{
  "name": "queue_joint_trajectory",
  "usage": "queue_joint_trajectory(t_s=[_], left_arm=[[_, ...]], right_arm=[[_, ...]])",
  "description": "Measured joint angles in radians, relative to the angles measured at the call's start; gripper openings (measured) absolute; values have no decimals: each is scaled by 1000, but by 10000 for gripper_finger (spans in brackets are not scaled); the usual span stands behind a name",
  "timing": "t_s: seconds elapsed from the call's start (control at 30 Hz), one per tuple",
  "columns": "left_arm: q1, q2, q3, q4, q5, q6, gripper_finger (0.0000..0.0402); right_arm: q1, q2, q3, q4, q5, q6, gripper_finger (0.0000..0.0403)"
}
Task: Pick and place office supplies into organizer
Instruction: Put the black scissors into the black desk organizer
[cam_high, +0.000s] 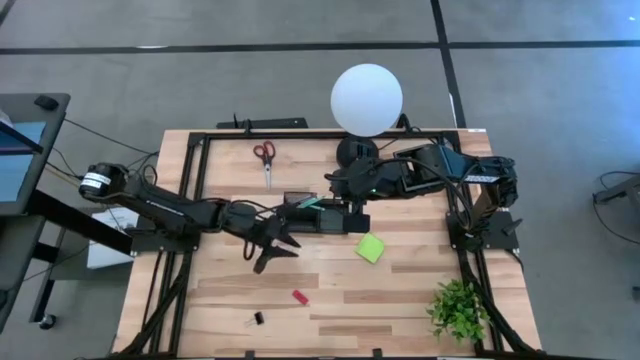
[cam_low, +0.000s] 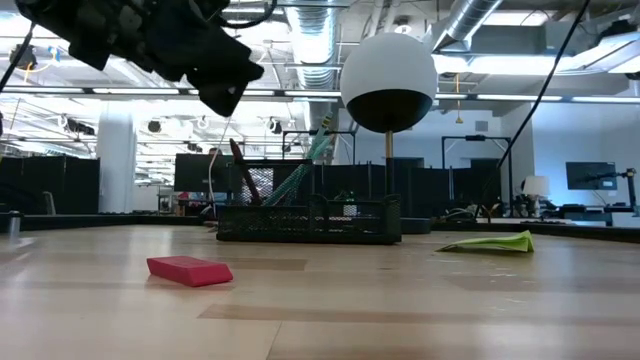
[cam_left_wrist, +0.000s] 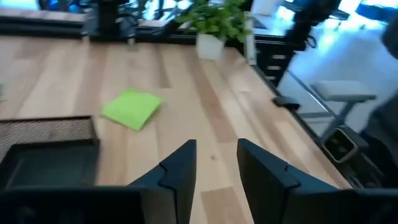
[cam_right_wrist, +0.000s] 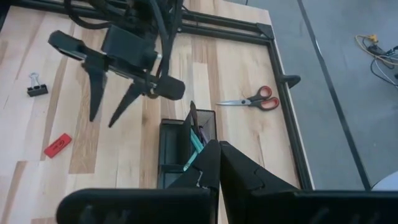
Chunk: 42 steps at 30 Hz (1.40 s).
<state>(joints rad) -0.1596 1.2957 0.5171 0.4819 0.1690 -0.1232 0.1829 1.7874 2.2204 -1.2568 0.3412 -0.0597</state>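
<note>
1. Left gripper (cam_high: 278, 243) hangs above mid-table, just on the left-edge side of the organizer (cam_high: 325, 217); fingers (cam_left_wrist: 180, 177) part-open w/ a narrow gap, nothing between them.
2. Right gripper (cam_right_wrist: 217, 163) sits over the organizer from the right side, fingers pressed together, empty.
3. Organizer: black mesh tray near table centre, toward the far edge, by the globe lamp (cam_high: 367, 99). Pens (cam_low: 305, 170) stand tilted in its upright cup; a teal one shows.
4. Sticky-note pad (cam_high: 371, 248), lime green, lies flat on the table just on the near-edge side of the organizer, apart from it.
5. Scissors (cam_high: 265, 157), red handles, near the far edge, toward the left.
6. Red piece (cam_high: 299, 297) & black clip (cam_high: 257, 319) near the near edge, well apart from the organizer.
7. Plant (cam_high: 458, 308) at near-right corner.
8. Red piece carries a mark in the right wrist view; can't read it. No other writing legible.
</note>
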Motion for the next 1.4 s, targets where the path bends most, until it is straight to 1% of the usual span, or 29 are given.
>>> queue_joint_trajectory(t_s=[0.07,0.2,0.27,0.37,0.43,0.47,0.6,0.67,0.73,0.8,0.87,0.9,0.93,1.07,1.13,1.2,1.27,1.33,1.4], left_arm=[[0,0,0,4,-11,0,112],[3,0,0,12,-174,-1,112],[9,0,10,25,-212,95,112],[23,-4,46,61,-218,258,112],[40,-5,78,59,-180,334,112],[50,-5,98,53,-139,348,112],[75,-5,180,51,103,335,112],[71,-5,217,42,192,329,112],[57,-5,245,25,230,331,112],[40,-5,261,-24,227,350,112],[26,-5,264,-67,176,361,112],[20,-4,264,-82,132,361,112],[14,-1,264,-89,65,353,112],[8,1,265,-117,-289,257,112],[11,1,265,-146,-450,216,112],[20,1,265,-178,-563,192,112],[33,0,265,-224,-622,172,112],[50,0,265,-285,-629,146,112],[67,0,265,-343,-611,103,112]], right_arm=[[0,0,0,0,0,0,0],[0,0,0,4,0,0,0],[0,0,0,9,0,0,0],[0,0,0,8,0,0,0],[0,0,0,8,0,0,0],[0,0,0,8,0,0,0],[0,0,0,8,0,0,0],[-1,0,0,8,0,0,0],[-1,0,0,8,0,0,0],[-1,0,0,8,0,0,0],[-1,0,0,8,0,0,0],[-1,0,0,8,0,0,0],[-1,0,0,8,0,0,0],[-1,0,0,8,0,0,0],[-1,0,0,8,0,0,0],[-1,0,0,8,0,0,0],[-1,0,0,8,0,0,0],[-1,0,0,8,0,0,0],[-1,0,0,8,0,0,0]])
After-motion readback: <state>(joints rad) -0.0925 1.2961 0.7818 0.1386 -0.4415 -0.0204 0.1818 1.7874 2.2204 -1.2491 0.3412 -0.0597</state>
